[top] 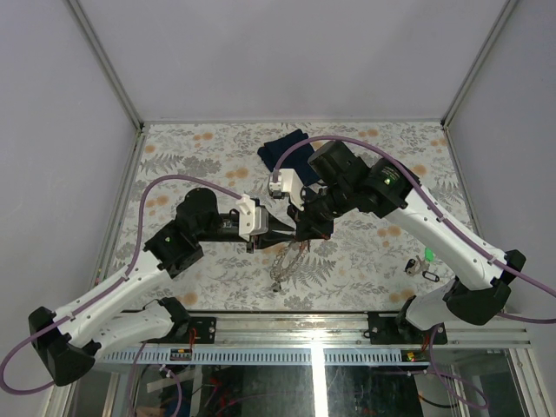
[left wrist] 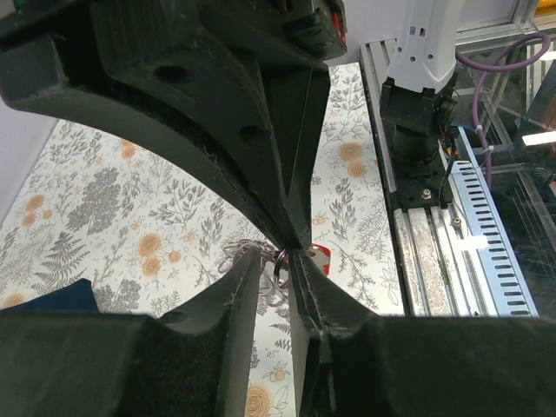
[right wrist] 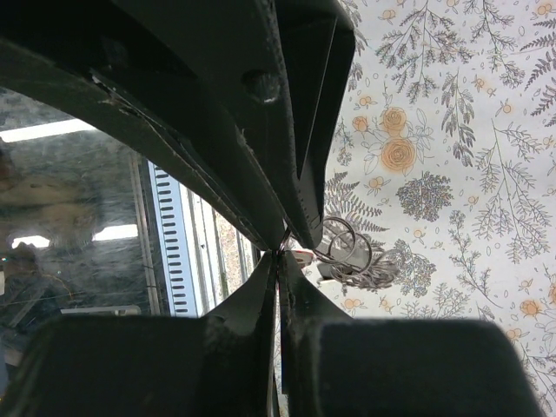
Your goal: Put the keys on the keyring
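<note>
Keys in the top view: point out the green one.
The green key, lying beside the right arm. Its bright green head sets it apart from the black key just nearer the arm's base.

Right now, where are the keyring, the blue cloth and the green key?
keyring (top: 285, 259): top view, on its hanging wire strands.
blue cloth (top: 280, 149): top view, on the middle of the fold.
green key (top: 428, 254): top view, on its plastic head.

Top camera looks straight down; both wrist cameras, very near, share the keyring.
</note>
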Controlling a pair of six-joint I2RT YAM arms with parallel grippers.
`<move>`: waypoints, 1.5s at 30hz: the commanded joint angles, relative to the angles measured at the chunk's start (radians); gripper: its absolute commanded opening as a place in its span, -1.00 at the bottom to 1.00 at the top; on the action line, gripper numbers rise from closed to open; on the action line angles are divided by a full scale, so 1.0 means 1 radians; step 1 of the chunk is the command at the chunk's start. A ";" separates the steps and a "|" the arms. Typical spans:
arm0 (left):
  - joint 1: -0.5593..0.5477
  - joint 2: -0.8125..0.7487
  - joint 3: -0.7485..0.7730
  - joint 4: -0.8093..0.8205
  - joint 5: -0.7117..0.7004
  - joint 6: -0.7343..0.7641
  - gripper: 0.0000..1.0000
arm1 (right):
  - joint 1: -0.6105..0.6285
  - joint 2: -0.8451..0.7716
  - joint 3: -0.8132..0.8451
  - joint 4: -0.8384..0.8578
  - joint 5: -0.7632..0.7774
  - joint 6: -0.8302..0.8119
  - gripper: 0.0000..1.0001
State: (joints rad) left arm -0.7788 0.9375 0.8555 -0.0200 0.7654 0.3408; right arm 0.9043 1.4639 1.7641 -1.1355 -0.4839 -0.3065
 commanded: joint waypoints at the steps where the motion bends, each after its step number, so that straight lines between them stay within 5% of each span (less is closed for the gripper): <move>1: -0.008 0.001 0.034 -0.011 0.019 0.020 -0.60 | 0.008 -0.010 0.027 0.028 -0.022 0.014 -1.00; 23: -0.013 0.014 0.047 -0.055 0.044 0.045 -0.76 | 0.008 -0.028 0.019 0.053 0.022 0.027 -1.00; 32: -0.014 0.020 0.061 -0.074 0.045 0.048 -1.00 | 0.008 -0.040 0.016 0.079 0.038 0.032 -1.00; 36: -0.014 -0.002 0.043 -0.039 0.004 0.033 -1.00 | 0.007 -0.073 -0.013 0.134 0.087 0.052 -0.79; 40: -0.013 -0.057 -0.031 0.129 -0.058 -0.067 -1.00 | 0.007 -0.137 -0.062 0.240 0.180 0.096 -0.29; 45: -0.012 -0.113 -0.154 0.365 -0.120 -0.215 -1.00 | 0.005 -0.207 -0.110 0.373 0.248 0.134 -0.11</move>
State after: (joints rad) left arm -0.7849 0.8722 0.7773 0.0624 0.7086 0.2687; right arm 0.9085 1.3376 1.6711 -0.9329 -0.3271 -0.2203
